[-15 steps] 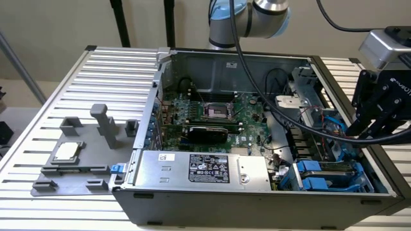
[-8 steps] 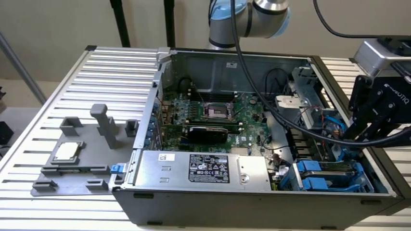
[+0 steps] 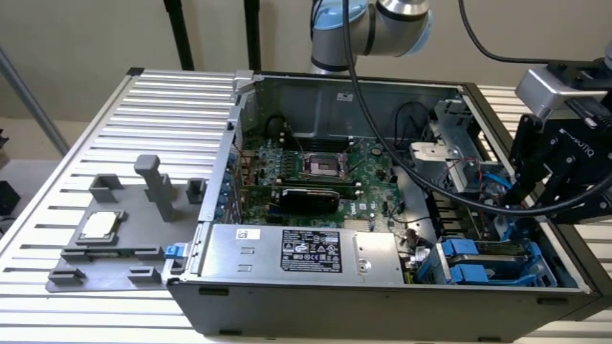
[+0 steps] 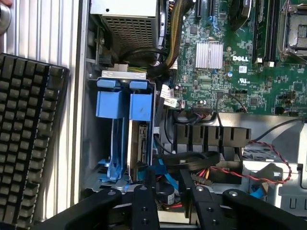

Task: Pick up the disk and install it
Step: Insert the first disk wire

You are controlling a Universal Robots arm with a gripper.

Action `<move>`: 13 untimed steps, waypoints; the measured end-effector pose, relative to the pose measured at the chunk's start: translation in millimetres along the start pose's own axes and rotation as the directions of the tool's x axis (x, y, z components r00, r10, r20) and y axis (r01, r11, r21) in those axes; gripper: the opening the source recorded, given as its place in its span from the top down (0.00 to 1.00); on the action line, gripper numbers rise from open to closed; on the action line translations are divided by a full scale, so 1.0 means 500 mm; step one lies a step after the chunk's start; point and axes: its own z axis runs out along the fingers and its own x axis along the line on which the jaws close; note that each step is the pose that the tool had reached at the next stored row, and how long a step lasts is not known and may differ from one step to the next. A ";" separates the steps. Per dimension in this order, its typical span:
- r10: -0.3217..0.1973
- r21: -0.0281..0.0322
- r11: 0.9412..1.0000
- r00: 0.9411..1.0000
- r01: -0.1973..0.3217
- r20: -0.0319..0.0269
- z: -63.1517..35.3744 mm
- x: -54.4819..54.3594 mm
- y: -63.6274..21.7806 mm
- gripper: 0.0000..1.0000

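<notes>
Jaws stand parted and empty by the disk [image 4: 142, 146] slotted in the blue cage [image 4: 111, 103], near the DELL-marked motherboard [image 4: 216, 81].

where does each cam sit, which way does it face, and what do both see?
Exterior: off the arm, high above the table, looking down into the open case; the arm shows at the top and along the exterior view's right.
Wrist: on the wrist, facing down past the open gripper into the case's drive corner.
Shared: the motherboard and the blue cage with the disk in it.
</notes>
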 end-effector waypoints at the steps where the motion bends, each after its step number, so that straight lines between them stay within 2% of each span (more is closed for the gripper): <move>1: -0.005 0.000 1.000 1.000 0.005 0.000 0.001 -0.001 0.001 0.61; 2: -0.010 0.000 1.000 1.000 0.010 -0.001 0.002 -0.001 0.004 0.55; 3: -0.015 0.000 1.000 1.000 0.015 -0.002 0.002 -0.001 0.006 0.55; 5: -0.024 0.000 1.000 1.000 0.024 -0.004 0.004 -0.002 0.013 0.44; 6: -0.029 0.000 1.000 1.000 0.029 -0.005 0.004 -0.002 0.017 0.44; 7: -0.033 0.000 0.999 0.999 0.033 -0.006 0.005 -0.002 0.021 0.37; 13: -0.048 0.000 0.999 0.999 0.048 -0.008 0.007 0.000 0.047 0.37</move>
